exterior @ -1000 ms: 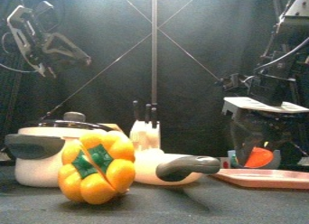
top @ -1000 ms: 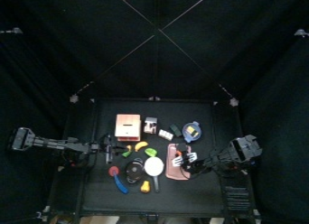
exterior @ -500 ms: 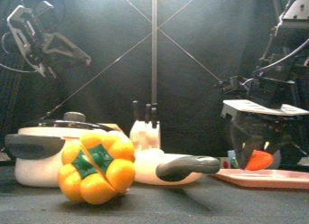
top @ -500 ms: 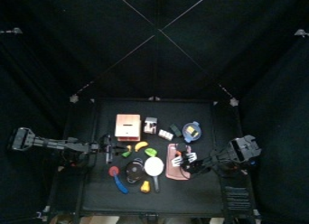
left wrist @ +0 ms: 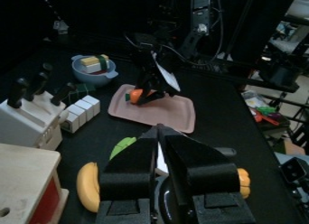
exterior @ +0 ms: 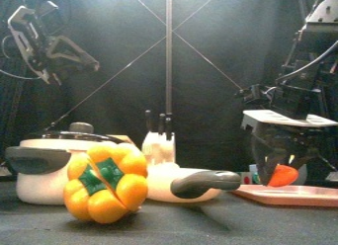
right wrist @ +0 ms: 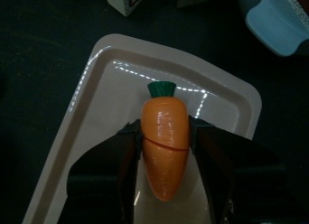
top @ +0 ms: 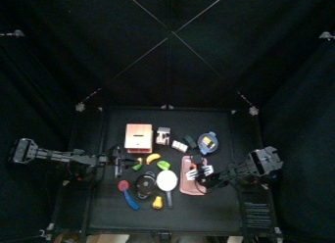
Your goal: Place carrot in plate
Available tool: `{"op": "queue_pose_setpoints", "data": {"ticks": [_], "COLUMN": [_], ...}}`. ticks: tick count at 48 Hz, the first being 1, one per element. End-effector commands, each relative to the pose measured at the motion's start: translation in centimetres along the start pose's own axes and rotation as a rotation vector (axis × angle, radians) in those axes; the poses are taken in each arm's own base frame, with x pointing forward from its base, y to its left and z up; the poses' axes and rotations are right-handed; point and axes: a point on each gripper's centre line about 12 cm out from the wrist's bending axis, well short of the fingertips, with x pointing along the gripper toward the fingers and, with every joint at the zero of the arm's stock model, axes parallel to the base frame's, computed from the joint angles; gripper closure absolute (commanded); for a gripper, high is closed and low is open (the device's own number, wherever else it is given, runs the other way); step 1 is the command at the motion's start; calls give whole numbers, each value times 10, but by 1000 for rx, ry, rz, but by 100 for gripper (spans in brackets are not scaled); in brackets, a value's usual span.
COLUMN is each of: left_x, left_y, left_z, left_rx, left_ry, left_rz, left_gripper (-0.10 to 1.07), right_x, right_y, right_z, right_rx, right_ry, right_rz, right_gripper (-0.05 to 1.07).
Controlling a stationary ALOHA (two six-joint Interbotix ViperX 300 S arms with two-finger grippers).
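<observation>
From the top view, I have the right pincer over the flat pale pink oblong plate at the lower right of the small black tabletop. The left arm rests at the frame's left, its left pincer near the left-hand items and, by its wrist view, closed on nothing.

In the front view, at the lower right, the smooth orange plastic carrot hangs between the right pincer's jaws just above the plate; I cannot tell whether its tip touches. The yellow toy bell pepper and the grey-handled pot stand close together at the lower left, so they are no obstacle.

The left wrist view, at upper centre, shows the carrot over the plate's far end, the right arm rising above it.

The right wrist view settles it: the right pincer is narrowly parted, clamped on the carrot's thick middle, green stub toward the frame's top, with the plate's floor all around. I judge the release should come only after lowering until the carrot nearly lies flat, then parting the jaws slowly and lifting straight up, so it cannot roll over the low rim.
</observation>
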Motion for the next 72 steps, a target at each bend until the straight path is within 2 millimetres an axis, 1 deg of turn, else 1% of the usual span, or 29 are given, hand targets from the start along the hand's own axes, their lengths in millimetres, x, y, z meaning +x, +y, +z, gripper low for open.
{"op": "queue_pose_setpoints", "data": {"ticks": [1, 6, 17, 23, 42, 72], "left_x": [2, 3, 3, 3, 2, 2], "left_y": [-1, -1, -1, -1, -1, -1], "left_z": [9, 9, 9, 9, 8, 8], "left_rx": [0, 0, 0, 0, 0, 0], "left_ry": [-31, -29, -29, -29, -28, -28], "left_rz": [-2, -1, -1, -3, -1, -1], "left_gripper": [45, 45, 45, 45, 45, 45], "right_x": [-5, -4, -4, -6, -8, -26], "right_y": [2, 2, 2, 3, 3, -10], "right_z": [6, 7, 7, 8, 10, 32], "right_rx": [21, 20, 25, 25, 30, 81], "right_ry": [-4, -6, 0, -2, -5, -66], "right_rz": [16, 15, 13, 20, 24, -14], "right_gripper": [32, 28, 12, 8, 8, 8]}}
